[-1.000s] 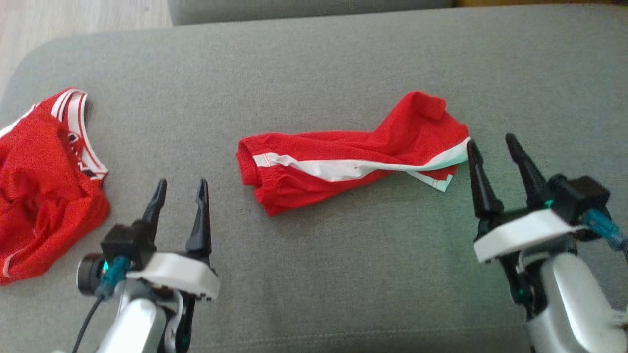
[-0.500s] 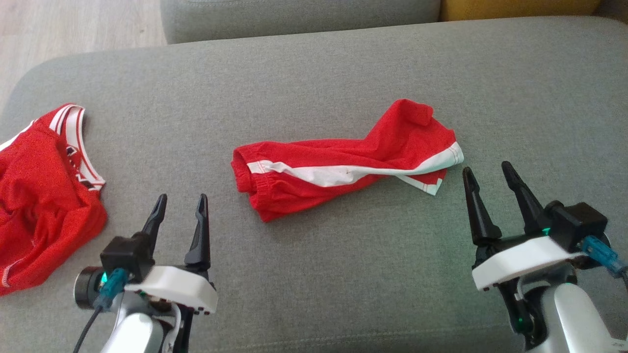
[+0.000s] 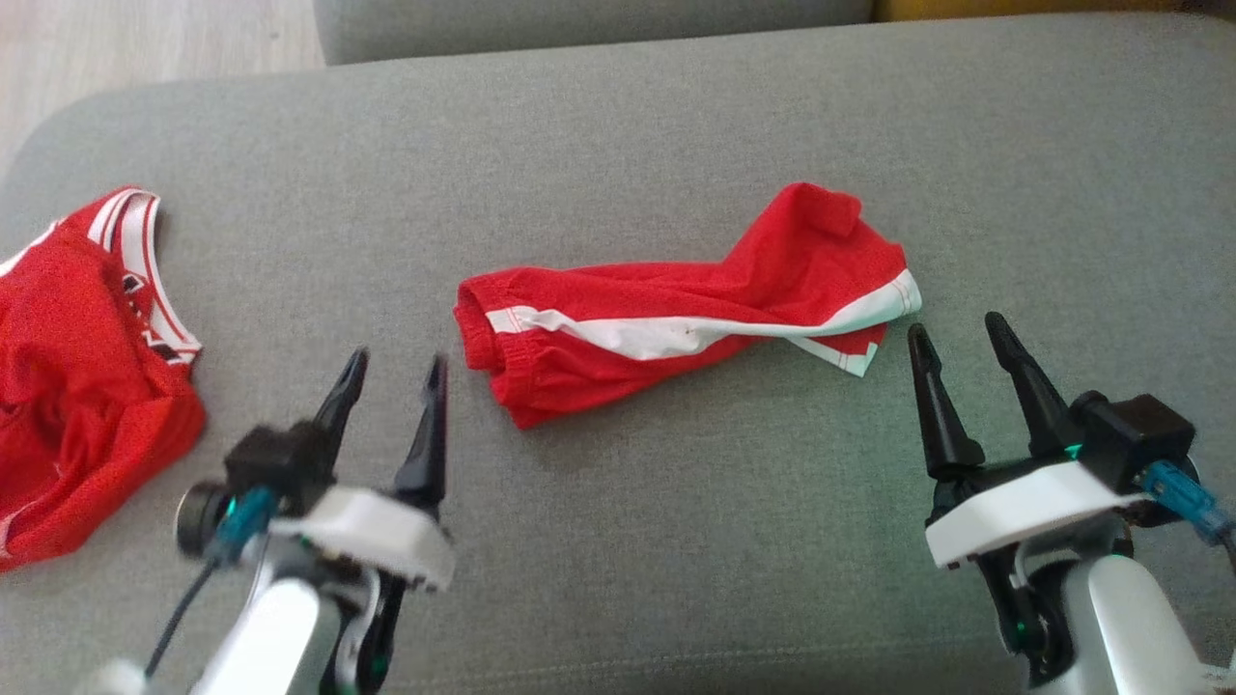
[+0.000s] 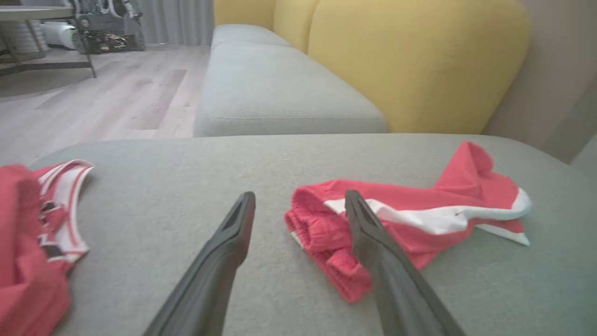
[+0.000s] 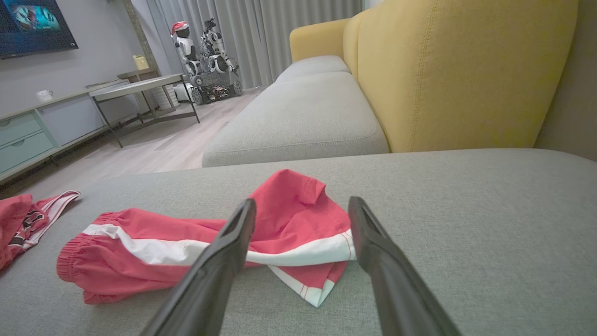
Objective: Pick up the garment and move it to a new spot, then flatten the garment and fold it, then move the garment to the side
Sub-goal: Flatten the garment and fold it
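Note:
Red shorts with a white side stripe (image 3: 676,319) lie crumpled lengthwise on the grey sofa cushion (image 3: 618,145), waistband to the left, hem to the right. In the left wrist view the shorts (image 4: 410,219) sit ahead and to the right; in the right wrist view the shorts (image 5: 196,242) spread ahead and left. My left gripper (image 3: 396,372) is open, just left of the waistband, with nothing between its fingers. My right gripper (image 3: 956,328) is open too, its tips close to the striped hem at the right end.
A red jersey with white and dark trim (image 3: 87,367) lies bunched at the cushion's left edge. A second grey cushion (image 4: 275,88) and a yellow backrest (image 5: 457,70) stand beyond. Wooden floor (image 4: 102,93) lies past the left end.
My left gripper has moved forward and right, toward the waistband. The right gripper has stayed near the hem, having drawn back from it a second ago. The camera shifted slightly.

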Motion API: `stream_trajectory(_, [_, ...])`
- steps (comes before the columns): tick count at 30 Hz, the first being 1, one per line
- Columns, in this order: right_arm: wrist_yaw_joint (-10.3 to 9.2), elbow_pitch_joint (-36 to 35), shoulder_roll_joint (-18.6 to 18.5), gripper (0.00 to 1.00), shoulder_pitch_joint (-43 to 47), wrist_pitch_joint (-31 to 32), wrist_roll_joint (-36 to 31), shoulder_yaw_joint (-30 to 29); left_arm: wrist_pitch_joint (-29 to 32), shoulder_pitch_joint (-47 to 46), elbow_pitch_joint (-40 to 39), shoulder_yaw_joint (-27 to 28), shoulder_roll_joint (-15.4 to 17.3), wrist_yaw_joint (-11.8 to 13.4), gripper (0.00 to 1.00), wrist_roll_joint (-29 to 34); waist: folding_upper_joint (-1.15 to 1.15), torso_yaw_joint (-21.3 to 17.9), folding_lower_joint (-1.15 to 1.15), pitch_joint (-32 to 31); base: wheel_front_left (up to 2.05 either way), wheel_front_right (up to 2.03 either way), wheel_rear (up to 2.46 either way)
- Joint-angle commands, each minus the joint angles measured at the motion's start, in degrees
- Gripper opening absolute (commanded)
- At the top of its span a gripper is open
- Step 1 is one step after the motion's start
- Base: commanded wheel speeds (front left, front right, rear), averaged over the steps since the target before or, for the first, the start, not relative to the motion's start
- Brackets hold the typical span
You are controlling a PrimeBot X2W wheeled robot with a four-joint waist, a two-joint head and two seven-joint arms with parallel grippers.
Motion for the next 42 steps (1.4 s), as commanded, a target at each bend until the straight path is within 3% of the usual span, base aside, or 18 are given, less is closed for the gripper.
stream_trajectory(1, [-0.04, -2.22, -0.01, 1.0, -1.74, 0.01, -0.27, 1.33, 1.0, -5.7, -1.74, 1.34, 0.34, -0.97, 1.0, -0.56, 0.0, -0.11, 0.0, 0.81, 0.0, 0.0, 0.0])
stream_trajectory(7, [-0.04, -2.16, 0.04, 1.0, -3.06, -0.31, -0.2, 2.09, 7.12, -12.91, 3.27, -0.35, -1.84, -4.5, 1.0, -3.88, 0.0, -1.48, 0.0, 3.05, 0.0, 0.0, 0.0])
stream_trajectory(14, [-0.04, -1.44, 0.15, 1.0, -3.88, -0.9, 0.05, 2.29, 13.02, -16.27, 10.78, 0.09, -2.66, -6.38, 1.0, -8.1, 0.0, -3.08, 0.0, 4.57, 0.0, 0.0, 0.0])
stream_trajectory(26, [-0.04, -0.52, 0.39, 1.0, -4.75, -1.54, 0.29, 2.1, 12.37, -18.15, 13.11, -0.3, -3.13, -8.36, 1.0, -9.56, 0.0, -3.6, 0.0, 5.7, 0.0, 0.0, 0.0])
stream_trajectory(27, [-0.04, -0.46, 0.39, 1.0, -4.87, -1.56, 0.31, 2.12, 11.96, -18.28, 12.94, -0.31, -3.1, -8.51, 0.86, -9.52, 0.0, -3.62, 0.0, 5.77, 0.0, 0.0, 0.0])
stream_trajectory(28, [-0.04, -0.36, 0.35, 1.0, -4.99, -1.58, 0.34, 2.1, 11.77, -18.35, 12.87, -0.34, -3.05, -8.56, 0.2, -9.49, 0.0, -3.61, 0.0, 5.85, 0.0, 0.0, 0.0])
stream_trajectory(29, [-0.04, -0.2, 0.27, 1.0, -5.13, -1.6, 0.4, 2.05, 11.66, -18.4, 12.77, -0.37, -3.01, -8.66, 0.0, -9.53, 0.0, -3.59, 0.0, 5.93, 0.0, 0.0, 0.0])
stream_trajectory(42, [-0.04, 10.01, -4.85, 1.0, -13.0, 1.33, 0.88, -0.06, 10.93, -19.8, 11.53, -1.44, -2.97, -8.9, 0.0, -9.0, 0.0, -1.34, 0.0, 8.01, 0.0, 0.0, 0.0])
